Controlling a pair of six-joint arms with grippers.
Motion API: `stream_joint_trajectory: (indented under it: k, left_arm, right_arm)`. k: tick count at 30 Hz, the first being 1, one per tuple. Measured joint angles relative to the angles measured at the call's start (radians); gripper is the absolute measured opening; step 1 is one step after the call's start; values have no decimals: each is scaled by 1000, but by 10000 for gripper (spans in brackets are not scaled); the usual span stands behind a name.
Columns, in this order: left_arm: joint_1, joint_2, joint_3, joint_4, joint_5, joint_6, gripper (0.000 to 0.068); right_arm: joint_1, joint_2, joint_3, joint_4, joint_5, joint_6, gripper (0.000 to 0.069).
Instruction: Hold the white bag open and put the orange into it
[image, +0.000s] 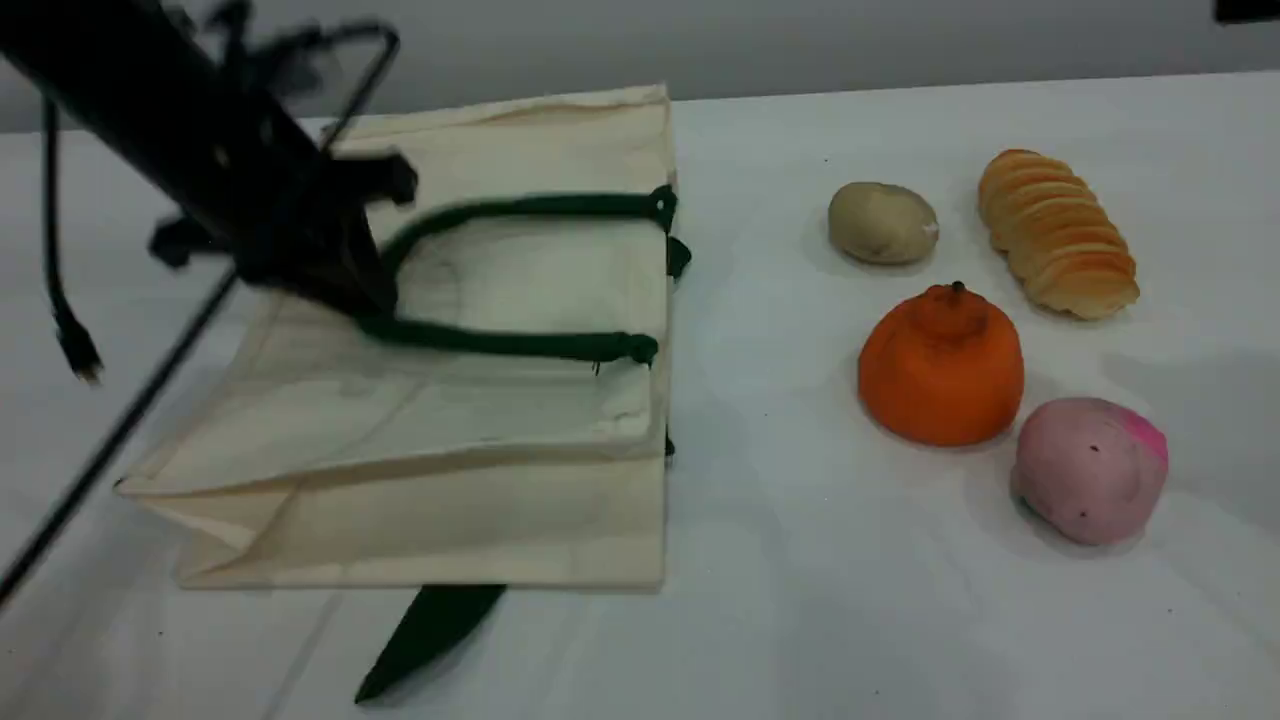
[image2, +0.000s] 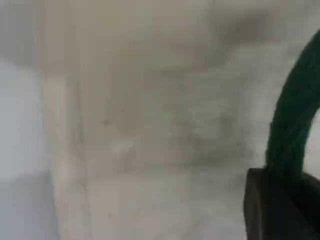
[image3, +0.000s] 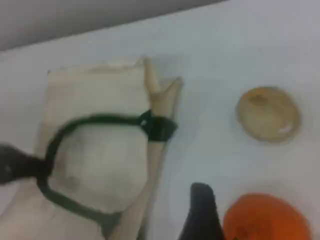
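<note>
The white bag (image: 450, 420) lies flat on the table's left half, its mouth facing right toward the food. My left gripper (image: 368, 312) sits at the bend of the bag's upper green handle (image: 520, 345) and is shut on it. In the left wrist view the handle (image2: 295, 115) runs down behind my fingertip (image2: 280, 205). The orange (image: 940, 365) stands on the table to the right of the bag, untouched. In the right wrist view my right gripper (image3: 202, 215) hovers open just left of the orange (image3: 265, 220), holding nothing.
A tan potato (image: 882, 222) and a ridged bread loaf (image: 1058, 232) lie behind the orange. A pink ball (image: 1090, 468) rests at its front right. The second handle's dark green end (image: 430, 630) sticks out under the bag's front edge. A black cable (image: 70, 330) dangles at far left.
</note>
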Motion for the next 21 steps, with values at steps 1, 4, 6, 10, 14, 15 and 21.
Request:
stream_joint_trajectory:
  k: [1, 4, 6, 10, 14, 15, 21]
  left_arm:
    - [0, -33, 0, 3, 14, 9, 76]
    - [1, -137, 0, 43, 44, 9, 76]
    - [2, -208, 0, 83, 88, 9, 76]
    - [2, -355, 0, 153, 178, -2, 76]
    - [1, -489, 0, 156, 220, -3, 76]
    - [1, -521, -1, 156, 233, -3, 76]
    - [1, -636, -11, 148, 340, -3, 76]
  right_arm:
    - [19, 0, 0, 0, -19, 0, 503]
    - [79, 11, 0, 0, -78, 1, 498]
    - [118, 29, 0, 0, -118, 1, 498]
    - [189, 85, 0, 0, -191, -1, 498]
    - [244, 145, 0, 4, -267, -38, 498]
    - [253, 158, 0, 12, -285, -49, 498]
    - [263, 217, -1, 81, -337, -118, 498]
